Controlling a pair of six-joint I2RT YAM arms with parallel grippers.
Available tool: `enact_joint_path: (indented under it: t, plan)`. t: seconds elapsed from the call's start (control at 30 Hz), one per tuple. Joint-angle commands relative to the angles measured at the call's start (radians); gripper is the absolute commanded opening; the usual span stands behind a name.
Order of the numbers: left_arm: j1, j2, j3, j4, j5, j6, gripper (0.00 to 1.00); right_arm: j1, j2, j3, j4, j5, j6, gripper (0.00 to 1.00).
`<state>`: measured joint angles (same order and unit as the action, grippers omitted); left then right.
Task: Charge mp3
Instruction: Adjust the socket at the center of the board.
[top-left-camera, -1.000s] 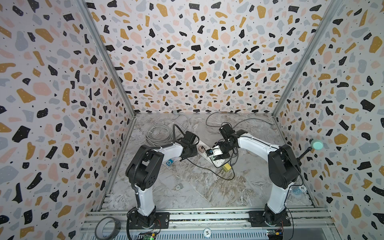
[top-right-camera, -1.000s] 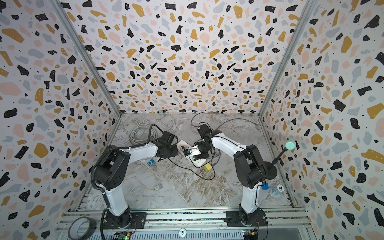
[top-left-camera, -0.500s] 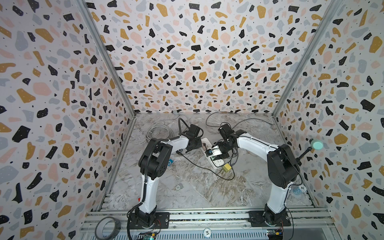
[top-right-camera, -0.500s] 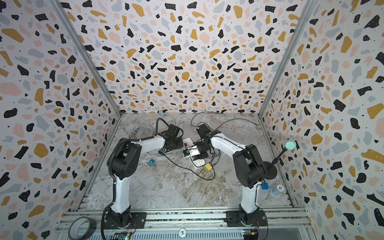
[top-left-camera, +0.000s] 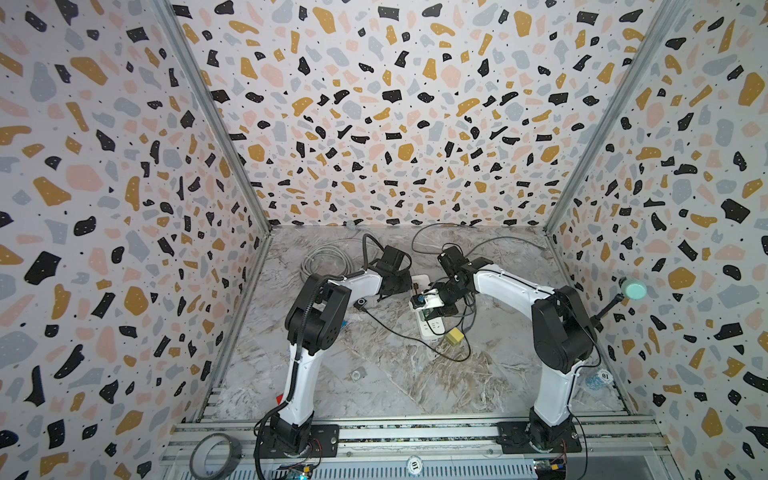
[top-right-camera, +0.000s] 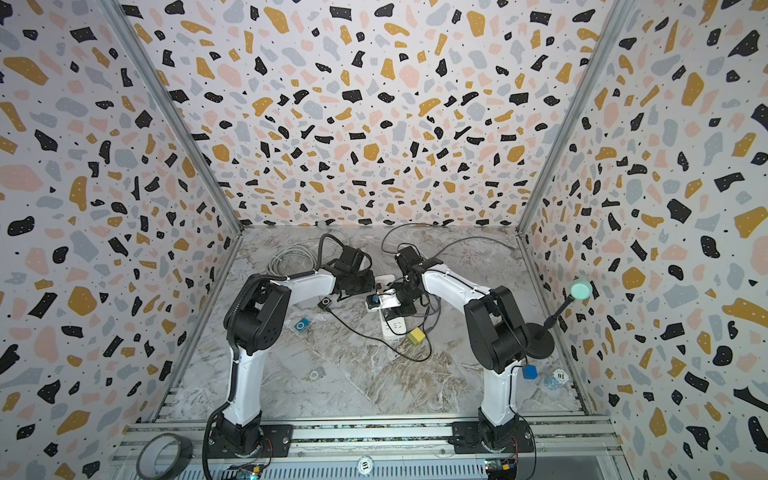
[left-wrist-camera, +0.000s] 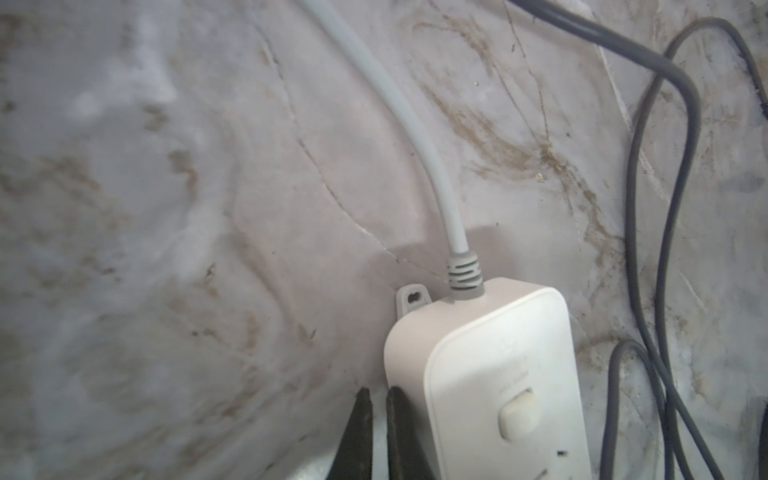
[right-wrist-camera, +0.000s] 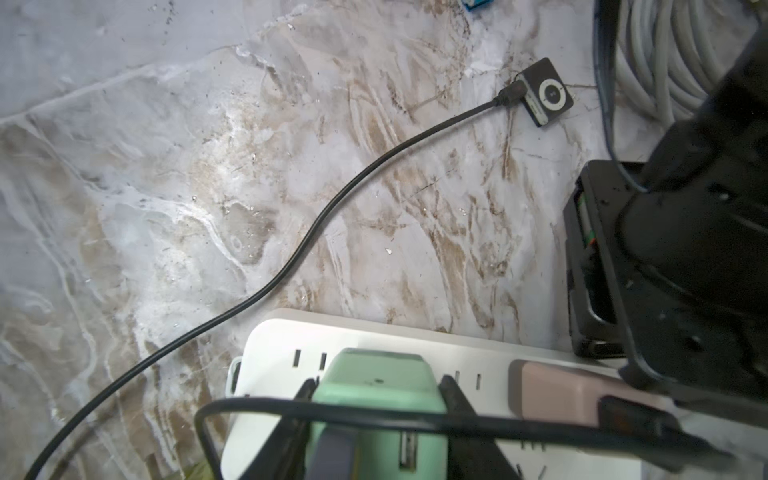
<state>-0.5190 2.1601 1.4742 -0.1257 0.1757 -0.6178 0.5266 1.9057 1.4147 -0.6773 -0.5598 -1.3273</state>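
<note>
Left claw (left-wrist-camera: 376, 430) has moved to the power strip (left-wrist-camera: 490, 374), mp3 (top-left-camera: 360, 302) near.

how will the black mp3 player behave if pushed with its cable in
Probably light and easily slid: the mp3 player is far smaller than the power strip. Its plugged-in cable curves loosely, so likely floppy, but may pivot it.

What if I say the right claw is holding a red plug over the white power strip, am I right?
Not quite. The plug is mint green, not red. The right wrist view shows the right gripper holding it over the white power strip.
</note>
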Motion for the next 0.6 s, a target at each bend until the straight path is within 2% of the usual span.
enact_joint_path:
  t: [0.0,0.27,0.57]
  plan:
    - [0.004,-0.059,-0.004,0.062,0.043,-0.016,0.12,-0.020,0.054,-0.011,-0.126,0.024,0.043,0.00]
    - [0.072,-0.245,-0.048,0.083,0.052,-0.059,0.32,-0.046,0.080,-0.017,-0.154,0.017,0.061,0.00]
    - [0.091,-0.391,-0.098,0.077,0.094,-0.066,0.37,-0.044,0.120,0.024,-0.164,0.018,0.059,0.00]
